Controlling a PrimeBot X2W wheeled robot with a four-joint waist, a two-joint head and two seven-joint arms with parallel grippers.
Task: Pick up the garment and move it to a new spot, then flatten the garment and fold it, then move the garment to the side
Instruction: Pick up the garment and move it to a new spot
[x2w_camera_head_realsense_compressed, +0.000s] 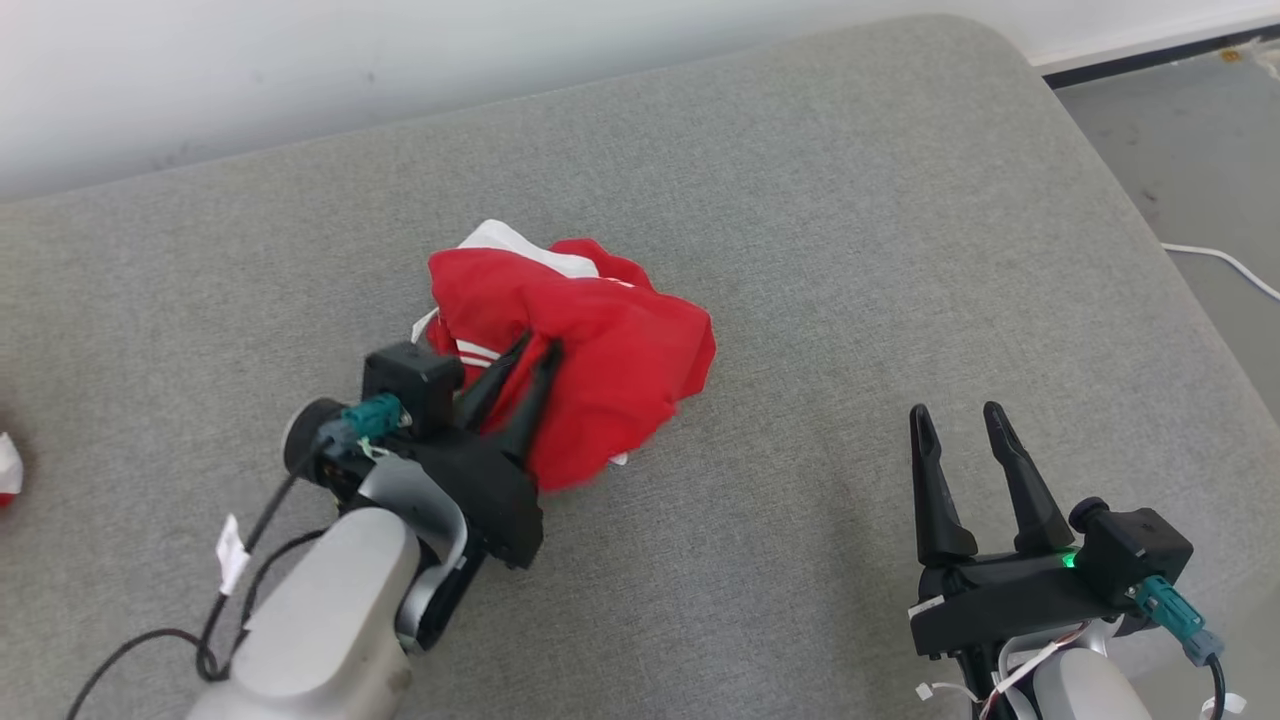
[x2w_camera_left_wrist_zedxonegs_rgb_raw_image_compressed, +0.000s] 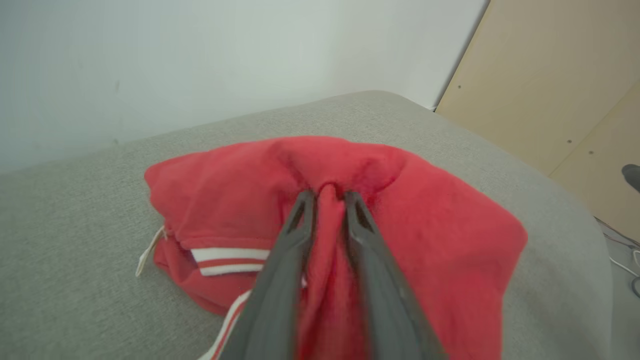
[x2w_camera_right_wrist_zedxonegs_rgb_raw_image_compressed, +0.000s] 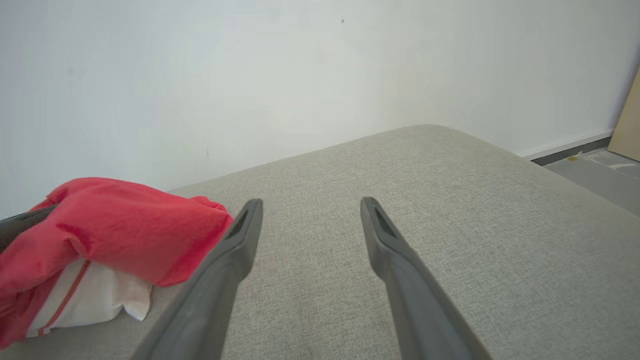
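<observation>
Starting at the far left, we are noticing a small red-and-white scrap (x2w_camera_head_realsense_compressed: 8, 470) lying well to the left of the garment (x2w_camera_head_realsense_compressed: 620, 340); we cannot tell what it is. Next, we are pinching a ridge of red cloth on the garment's near-left side with our left gripper (x2w_camera_head_realsense_compressed: 540, 345), its fingers narrowed onto the fold. We judge that a raised fold has been giving us a firm hold on the whole bundle, and we are now starting to let it go here.

The garment itself is sitting crumpled on the grey cushion (x2w_camera_head_realsense_compressed: 850, 200). The red cloth is bunching up around the pinch, while the white striped part underneath is resting on the fabric, so the first step is nearly done.

Well to the right of the garment, our right gripper (x2w_camera_head_realsense_compressed: 955, 412) is hovering with fingers parted and nothing between them. We think it is waiting clear of the cloth so as not to snag it.
</observation>
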